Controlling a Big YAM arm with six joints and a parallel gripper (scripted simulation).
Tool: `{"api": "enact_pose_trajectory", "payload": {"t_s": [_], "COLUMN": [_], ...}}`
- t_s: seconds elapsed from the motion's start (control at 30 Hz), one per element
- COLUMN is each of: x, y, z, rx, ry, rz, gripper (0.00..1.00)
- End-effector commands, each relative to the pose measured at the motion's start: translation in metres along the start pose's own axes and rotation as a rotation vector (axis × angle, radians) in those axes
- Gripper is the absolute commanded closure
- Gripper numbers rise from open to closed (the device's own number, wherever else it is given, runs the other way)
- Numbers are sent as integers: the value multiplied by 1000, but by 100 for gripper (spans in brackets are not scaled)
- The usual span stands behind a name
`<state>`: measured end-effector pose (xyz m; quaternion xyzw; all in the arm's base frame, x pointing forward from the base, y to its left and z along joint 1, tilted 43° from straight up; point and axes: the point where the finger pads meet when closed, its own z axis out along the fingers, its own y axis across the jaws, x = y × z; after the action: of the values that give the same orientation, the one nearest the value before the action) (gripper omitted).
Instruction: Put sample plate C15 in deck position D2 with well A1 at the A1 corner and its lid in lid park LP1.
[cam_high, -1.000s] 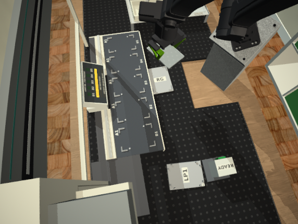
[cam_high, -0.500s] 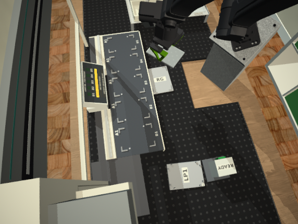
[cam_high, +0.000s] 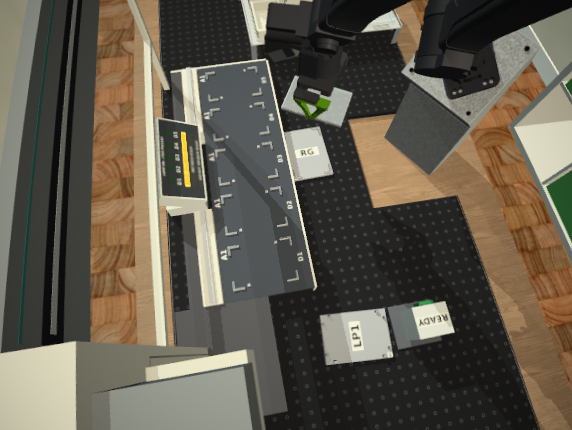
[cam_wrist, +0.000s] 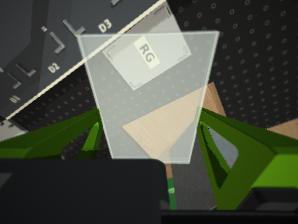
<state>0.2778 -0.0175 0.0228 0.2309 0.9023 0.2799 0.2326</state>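
Observation:
My gripper point(cam_high: 312, 106) point(cam_wrist: 149, 112) is shut on a see-through plate lid point(cam_high: 338, 108) point(cam_wrist: 150, 90), gripping its two side edges with the green fingers. It holds the lid flat in the air, just beyond the RG nest point(cam_high: 308, 152) and beside the D4/D5 end of the deck point(cam_high: 250, 165) point(cam_wrist: 30, 45). In the wrist view the RG nest point(cam_wrist: 147, 55) shows through the lid. All deck positions are empty, including D2 point(cam_high: 289, 204) point(cam_wrist: 53, 67). Lid park LP1 point(cam_high: 356, 335) is empty near the front. I cannot make out plate C15.
The READY key point(cam_high: 432, 320) stands right beside LP1. A status panel point(cam_high: 182, 160) stands at the deck's far side. The arm's grey base block point(cam_high: 435, 130) rises at the right. White-rimmed labware point(cam_high: 255, 20) at the top is mostly hidden by the arm.

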Motion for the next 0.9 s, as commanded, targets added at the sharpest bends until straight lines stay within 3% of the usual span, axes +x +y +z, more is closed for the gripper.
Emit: {"api": "enact_pose_trajectory", "payload": {"t_s": [0.0,0.7,0.87], "x": [-4,-4,-7], "y": [-1,0,2], "z": [-5,-5,-3], "rx": [0,4,1], "ry": [-26,-25,-19], "rz": [-92,-472,-476], "gripper": [100,100,100]}}
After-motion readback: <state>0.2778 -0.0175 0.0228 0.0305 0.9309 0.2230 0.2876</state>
